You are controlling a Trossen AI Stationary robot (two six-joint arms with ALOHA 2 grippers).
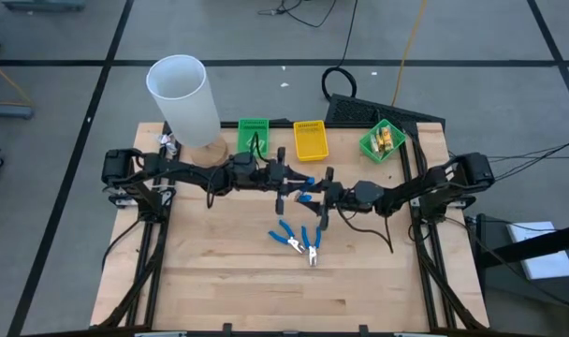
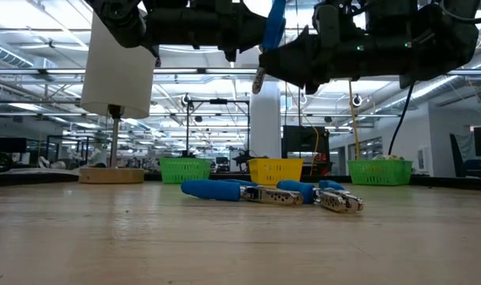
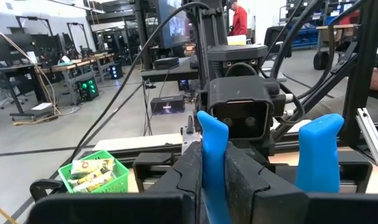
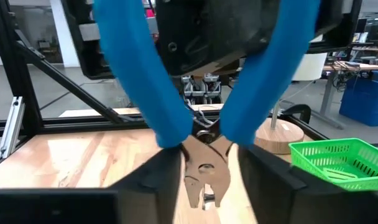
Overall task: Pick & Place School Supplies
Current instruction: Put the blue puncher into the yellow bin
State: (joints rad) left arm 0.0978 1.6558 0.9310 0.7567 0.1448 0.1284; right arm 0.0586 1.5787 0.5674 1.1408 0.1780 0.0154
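Note:
A pair of blue-handled pliers [image 1: 306, 186] hangs in the air between my two grippers above the table's middle. My left gripper [image 3: 214, 186] comes from the left and is shut on one handle. My right gripper [image 4: 207, 186] comes from the right and is closing on the metal head. More blue-handled pliers [image 1: 299, 239] lie flat on the wood nearer the front edge, also seen as the pliers [image 2: 268, 192] in the low view. Yellow and light-green pieces [image 1: 387, 140] sit in the right green bin. My left gripper pinches one blue handle [image 3: 212, 149] between its two fingers, coming level from the table's left; the other handle [image 3: 319, 152] stands free beside it. The pliers are lifted clear. My right gripper has the metal head [image 4: 204, 168] between its two fingers [image 4: 161, 180], near the pivot, coming level from the table's right. The blue handles [image 4: 133, 74] spread away from it toward the left gripper.
Along the far edge stand a green bin [image 1: 254, 136], a yellow bin [image 1: 310, 140] and a second green bin [image 1: 373, 150]. A tall white cylinder [image 1: 183, 98] stands on a round wooden base at the far left. Bare wood lies at the front.

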